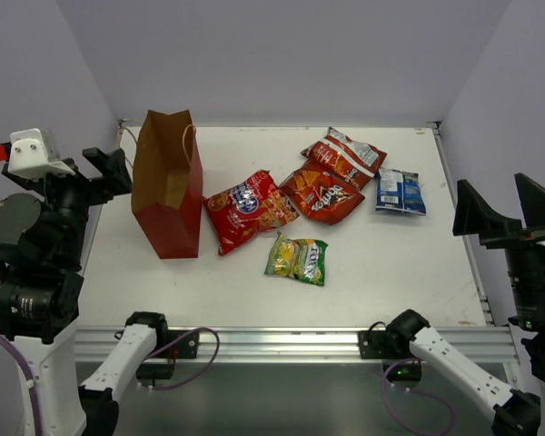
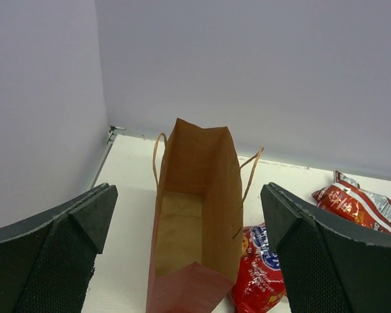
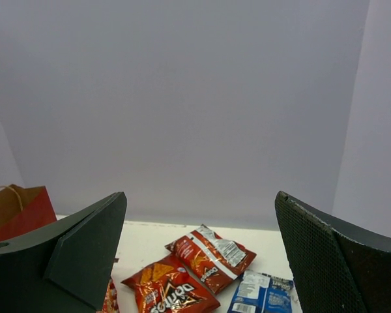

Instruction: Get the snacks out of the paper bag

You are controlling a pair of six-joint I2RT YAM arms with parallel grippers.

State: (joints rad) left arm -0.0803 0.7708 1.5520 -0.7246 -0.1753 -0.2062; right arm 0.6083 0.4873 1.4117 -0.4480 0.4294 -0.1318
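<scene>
The unloading step appears finished. Seen through the left wrist camera, the bag [image 2: 199,222] is open at the top and only its bare brown floor is shown; no snack can be made out inside. It stands upright at the left of the tabletop [image 1: 391,282], red-brown outside, with thin tan cord handles.

All five snacks lie flat to its right:
- A red bag [image 1: 250,211] is just beside the bag's base.
- Two more red-orange chip bags [image 1: 324,193] [image 1: 347,156] overlap beyond it.
- A blue-white bag [image 1: 401,192] is further right.
- A green-yellow bag [image 1: 297,259] lies nearer the front edge.

All are crinkly foil.

The left claw [image 2: 188,190] is held wide and empty to the left of the bag. The right claw [image 1: 498,202] is likewise spread wide, holding nothing, off the right edge.

Little seems called for next beyond a check of the bag's interior and a retreat of both arms.
</scene>
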